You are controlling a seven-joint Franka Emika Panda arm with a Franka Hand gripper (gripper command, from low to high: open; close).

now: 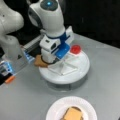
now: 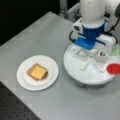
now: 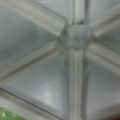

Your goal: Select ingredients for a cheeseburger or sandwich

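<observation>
2 front views and 1 wrist view cover the scene. In a front view, the white and blue Panda gripper [image 1: 48, 59] hangs low over the round white divided tray [image 1: 80, 72], at the tray's middle, beside a tan toast square [image 1: 40, 61] that juts out past the rim toward the view's left; the fingertips are hidden behind the gripper body, so I cannot tell whether they are spread or closed. A red disc [image 1: 75, 49] lies in a tray compartment at the view's upper right, just beside the gripper mount. At the view's bottom, a white round paper plate [image 1: 56, 110] on the grey table [image 1: 22, 100] carries the partly built sandwich [image 1: 73, 114], a yellow-orange cheese square on top with a dark edge showing beneath. In a front view from the opposite side, the gripper [image 2: 90, 48] stands over the tray [image 2: 72, 65], whose raised ribs cross under it; the red disc [image 2: 113, 68] sits at the tray's right edge, and a green leaf piece [image 2: 116, 50] shows at the view's right border. The plate [image 2: 25, 80] lies well apart to the left, holding the sandwich [image 2: 37, 72], cheese uppermost on tan toast. In the wrist view, only the tray's rib hub [image 3: 76, 35] fills the picture, with a green patch [image 3: 7, 115] at the bottom left corner; no fingers show.
</observation>
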